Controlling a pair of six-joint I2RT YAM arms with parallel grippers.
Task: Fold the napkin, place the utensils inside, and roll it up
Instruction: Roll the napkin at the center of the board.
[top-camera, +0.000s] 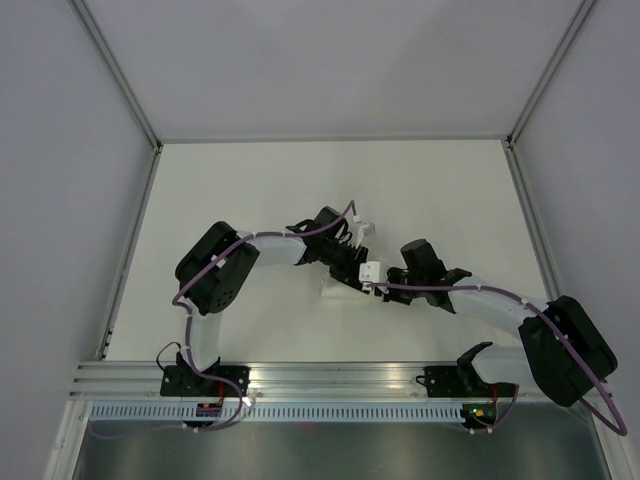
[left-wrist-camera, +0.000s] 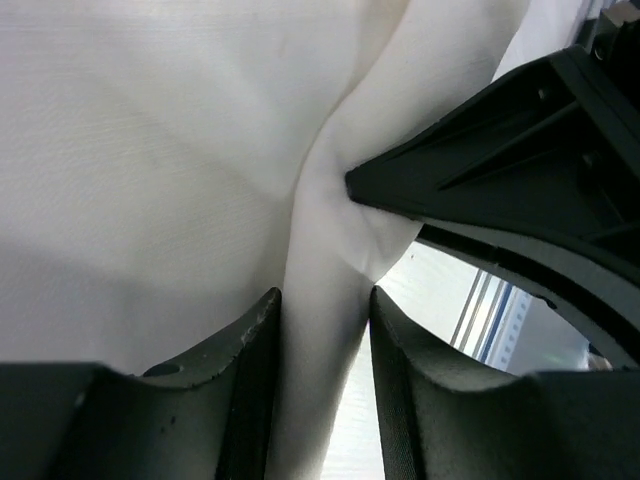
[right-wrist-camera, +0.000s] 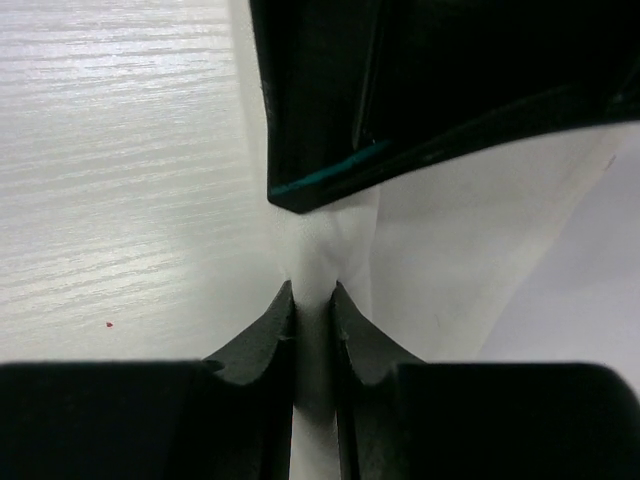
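The white napkin (left-wrist-camera: 150, 150) is pinched by my right gripper at mid-table; in the top view only a pale edge of the napkin (top-camera: 332, 291) shows against the white table. My left gripper (left-wrist-camera: 325, 300) is open around a raised fold of it, and it also shows in the top view (top-camera: 352, 262). My right gripper (right-wrist-camera: 313, 295) is shut on a narrow ridge of the napkin (right-wrist-camera: 450, 260), tip to tip with the left gripper; in the top view the right gripper (top-camera: 378, 284) sits just right of it. Each wrist view shows the other gripper's dark finger close ahead. The utensils are out of view.
The white table (top-camera: 250, 190) is bounded by grey walls and metal frame posts (top-camera: 130, 95). An aluminium rail (top-camera: 330, 378) with the arm bases runs along the near edge. Bare table (right-wrist-camera: 120, 150) lies left of the right gripper.
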